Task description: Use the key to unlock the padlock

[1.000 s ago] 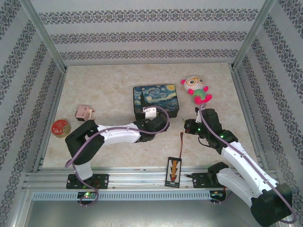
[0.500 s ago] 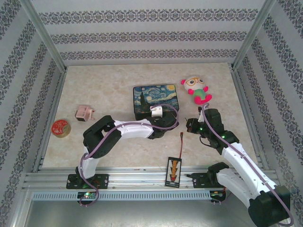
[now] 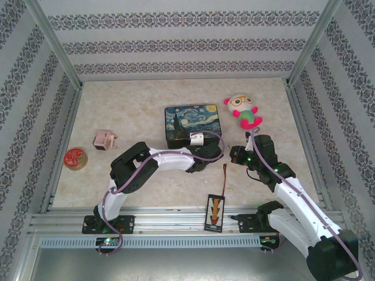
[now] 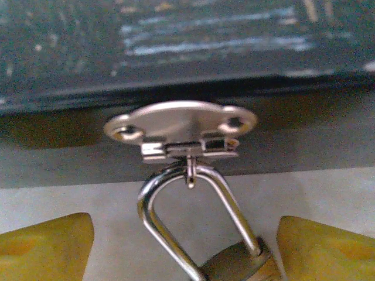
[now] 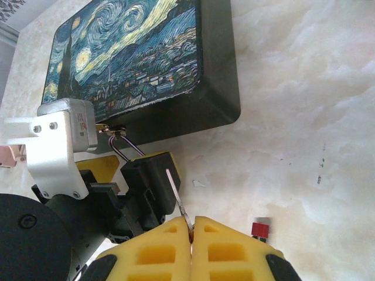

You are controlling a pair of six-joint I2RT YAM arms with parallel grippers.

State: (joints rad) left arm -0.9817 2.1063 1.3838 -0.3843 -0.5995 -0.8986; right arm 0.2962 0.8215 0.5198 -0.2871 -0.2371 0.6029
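Since 1 second ago the left arm has slid its wrist rightward along the front wall of the painted box (image 5: pixel 140 58), with its elbow folding in after it; the right arm has hardly shifted.

At the left gripper (image 4: pixel 186 249) the 2 yellow fingertips (image 4: pixel 44 249) stand wide apart and hold nothing. The padlock (image 4: pixel 237 264) sits between them, nearer the right-hand tip, with a clear gap only on its left. Its silvery shackle (image 4: pixel 153 219) rises straight ahead of the gripper and hangs through the small loop of the box's metal latch (image 4: pixel 181 123), which is fixed to the dark front wall just beyond. The padlock's lower body runs off the bottom edge of the left wrist view, so its keyhole cannot be seen.

At the right gripper (image 5: pixel 192 234) the 2 yellow fingers are pressed together on the key (image 5: pixel 176 193), whose thin blade sticks out ahead of them, tilted slightly left. The blade's tip points at the black body of the left gripper and is close to it, short of the shackle. A small red-tipped plug (image 5: pixel 261 228) lies on the pale marbled table (image 5: pixel 293 117) near the right gripper. Farther off, beyond the right gripper, a plush toy (image 3: pixel 243 111) lies beside the box's right end.
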